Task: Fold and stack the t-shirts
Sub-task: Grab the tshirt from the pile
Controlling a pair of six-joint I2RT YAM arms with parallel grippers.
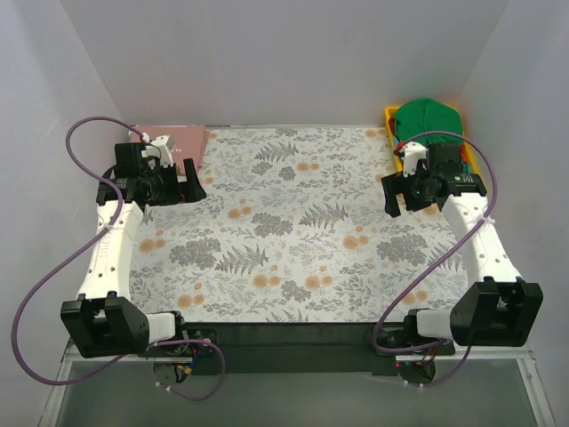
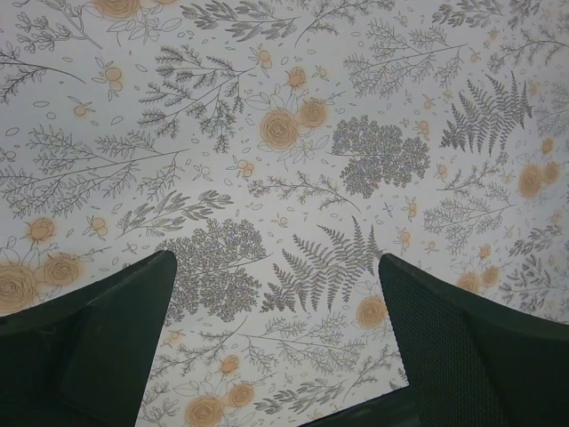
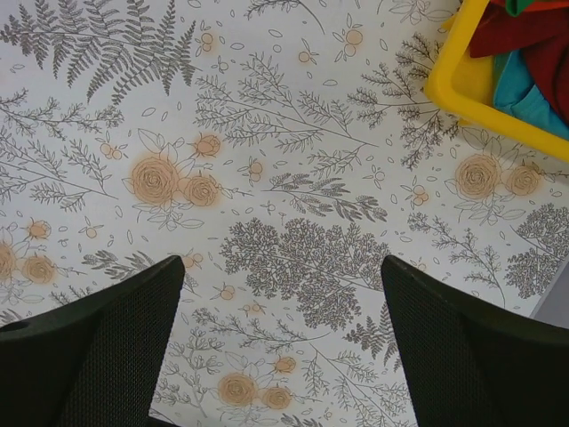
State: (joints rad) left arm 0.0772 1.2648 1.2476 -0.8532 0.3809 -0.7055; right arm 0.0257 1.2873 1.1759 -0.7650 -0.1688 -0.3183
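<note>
Pink cotton first: one dusty pink t-shirt [image 1: 187, 140] lies flat and squared off at the far left corner of the surface. It is partly hidden behind my left arm. I read it as a folded one, the start of the stack.

Over at the far right corner the yellow bin [image 1: 389, 114] is heaped, with a bright green t-shirt [image 1: 428, 116] bunched on top. My right wrist view catches the bin's corner, with red cloth [image 3: 533, 36] and teal cloth [image 3: 524, 98] crumpled inside. So I judge several shirts are waiting unfolded. I see no shirt on the floral cover [image 1: 293, 222] across the middle of the surface.

Left claw [image 2: 276, 260] is spread wide with nothing between its fingers, hovering over the cover near the left edge, close to the pink shirt. Right claw [image 3: 282, 262] is just as wide and empty, hanging just beside the bin.

So that's one done at most, and the bulk left. Next, I reckon, the right arm goes into the bin for the green one.
</note>
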